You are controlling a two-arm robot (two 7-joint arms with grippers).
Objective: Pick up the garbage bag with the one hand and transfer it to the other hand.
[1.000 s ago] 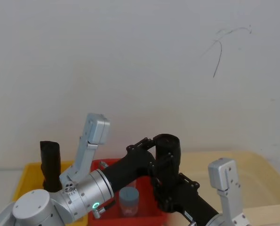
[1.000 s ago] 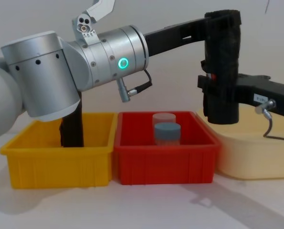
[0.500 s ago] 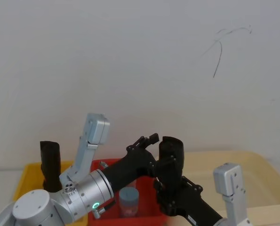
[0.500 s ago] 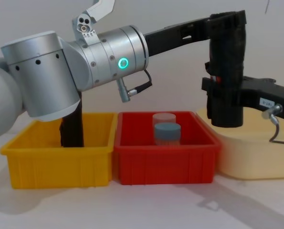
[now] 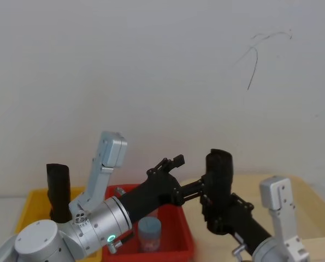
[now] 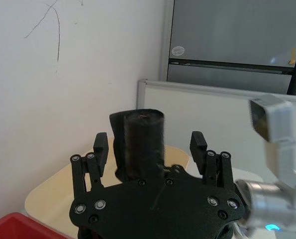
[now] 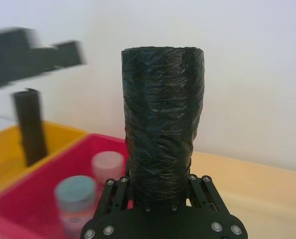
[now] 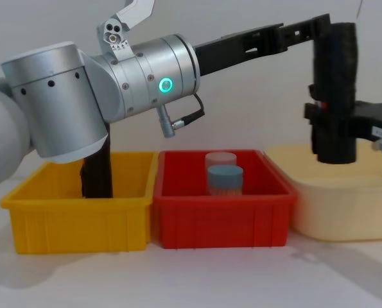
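Black crinkled plastic, rolled tight into a tall cylinder, the garbage bag (image 8: 335, 83) stands upright in the air over the left end of the cream-coloured shallow tray (image 8: 345, 212), just to the right of the red plastic bin (image 8: 223, 221). The right gripper (image 8: 330, 123), a black two-finger claw on a silver arm, is closed around the lower part of the roll from the right, just below a speck of red label on the roll's side. In the right wrist view its fingers (image 7: 119, 191) press against both flanks of the roll. The left gripper (image 6: 148, 140), a long black two-finger claw on a bulky silver-grey arm with a green-lit ring, reaches across from the left at the height of the roll's top. Its fingers are spread wide: in the left wrist view the roll stands between them with a clear gap on each side, so this claw grips nothing. Inside the red bin stand a grey-lidded jar (image 8: 225, 178) and, just behind it, a clear-lidded jar (image 8: 220, 158). To the left, touching the red bin, sits the yellow plastic bin (image 8: 75, 221), with a second black roll (image 5: 57, 188) upright in it, partly hidden behind the left arm.
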